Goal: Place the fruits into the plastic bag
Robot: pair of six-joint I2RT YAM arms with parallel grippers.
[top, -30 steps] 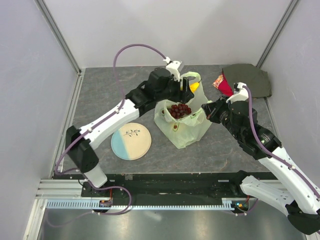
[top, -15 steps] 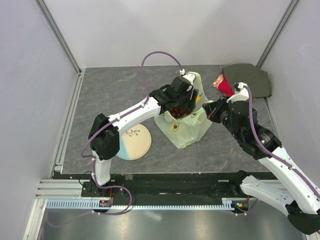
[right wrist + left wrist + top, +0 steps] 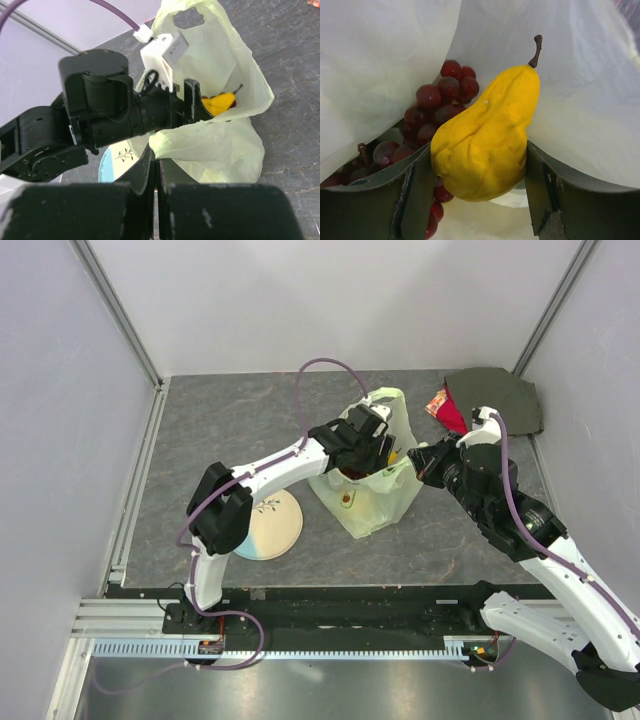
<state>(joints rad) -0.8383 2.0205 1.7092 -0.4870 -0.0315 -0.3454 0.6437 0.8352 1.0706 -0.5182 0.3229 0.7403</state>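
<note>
Well inside the plastic bag (image 3: 378, 508), the left end effector (image 3: 477, 170) grips a yellow pear-shaped fruit (image 3: 490, 135).

From where I stand, the pale green bag sits upright near the middle of the grey counter (image 3: 230, 420) with its mouth gaping. The left arm reaches down into it, its fingers (image 3: 415, 175) clamped on either side of the yellow fruit, whose brown stem points away. A dark red grape bunch (image 3: 440, 105) lies in the bag just behind and below the fruit. The right end effector (image 3: 422, 462) is closed tight at the bag's right rim, with the thin film apparently pinched between its fingers. A pale plate (image 3: 278, 530) with a leaf sprig lies on the counter left of the bag, partly under the left arm, and a dark cloth (image 3: 505, 400) is bunched in the far right corner.
</note>
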